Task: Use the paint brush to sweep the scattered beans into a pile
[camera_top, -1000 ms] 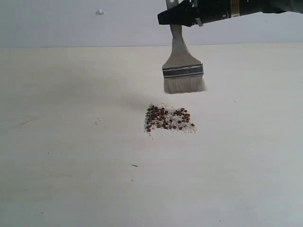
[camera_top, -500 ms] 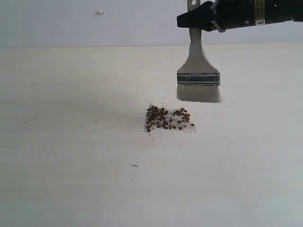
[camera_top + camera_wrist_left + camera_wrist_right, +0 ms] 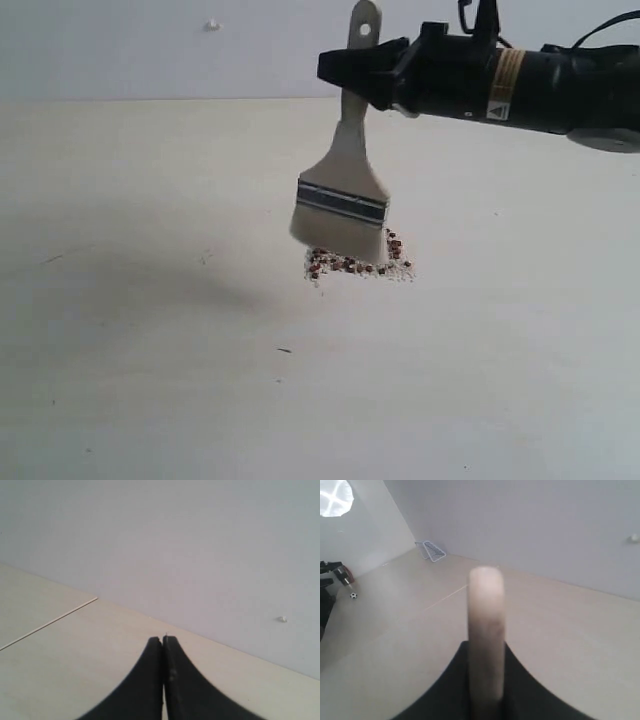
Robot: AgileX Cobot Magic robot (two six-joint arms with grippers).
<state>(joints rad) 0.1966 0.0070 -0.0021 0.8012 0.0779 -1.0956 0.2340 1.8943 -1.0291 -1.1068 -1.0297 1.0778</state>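
Observation:
The paint brush point(image 3: 343, 190) hangs tilted over the table, its cream bristles covering the far left part of the pile point(image 3: 378, 263) of reddish-brown beans and whitish crumbs. My right gripper point(image 3: 352, 68) is shut on the pale wooden handle just below the hole at its end. Seen from the right wrist, the handle point(image 3: 485, 630) stands between the black jaws of that gripper point(image 3: 486, 647). My left gripper point(image 3: 163, 639) is shut with nothing in it, and it does not show in the exterior view.
The pale table point(image 3: 150, 330) carries a few small dark specks point(image 3: 284, 350). A grey wall point(image 3: 150, 50) runs behind it. In the right wrist view a small wire-mesh object point(image 3: 433, 550) sits at the table's far edge.
The right gripper has swung left and down in the exterior view with the brush. The brush now tilts and its bristles still hang in the air, now hiding the back left of the pile.

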